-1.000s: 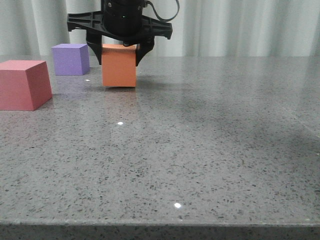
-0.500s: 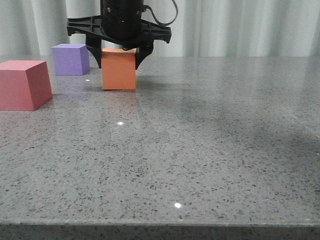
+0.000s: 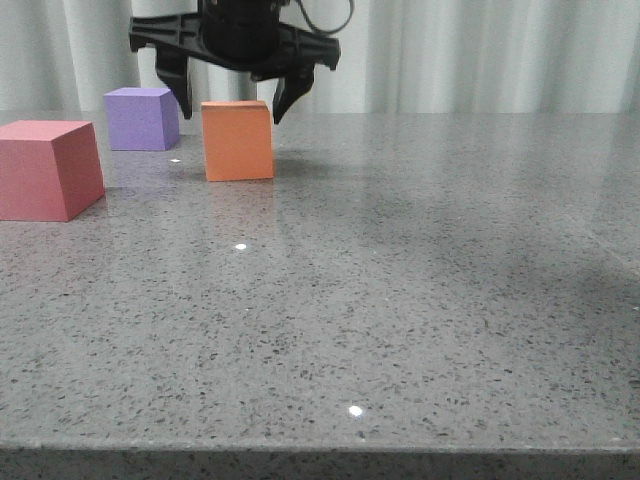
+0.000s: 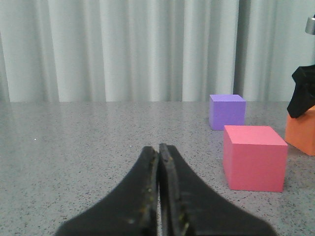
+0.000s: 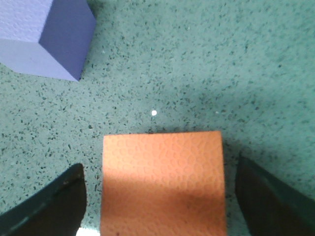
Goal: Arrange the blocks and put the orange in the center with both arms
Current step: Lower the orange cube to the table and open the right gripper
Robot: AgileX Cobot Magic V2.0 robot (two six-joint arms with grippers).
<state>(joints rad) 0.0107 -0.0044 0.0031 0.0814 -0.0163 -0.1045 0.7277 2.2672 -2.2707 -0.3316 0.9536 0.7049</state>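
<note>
The orange cube (image 3: 238, 140) rests on the grey table (image 3: 400, 300), between the purple cube (image 3: 142, 118) behind it to the left and the pinkish-red cube (image 3: 48, 168) nearer on the left. My right gripper (image 3: 233, 100) hovers just above the orange cube (image 5: 163, 182), open, fingers apart from its sides. The purple cube (image 5: 44, 37) shows beyond it. My left gripper (image 4: 159, 150) is shut and empty, low over the table, away from the pinkish-red cube (image 4: 254, 157), purple cube (image 4: 227, 111) and orange cube (image 4: 301, 132).
Pale curtains (image 3: 480, 55) hang behind the table. The table's front edge (image 3: 320, 448) runs along the bottom of the front view. Grey speckled surface stretches to the right of the cubes.
My right gripper set the orange cube down on the table, opened its fingers and rose slightly above it.
</note>
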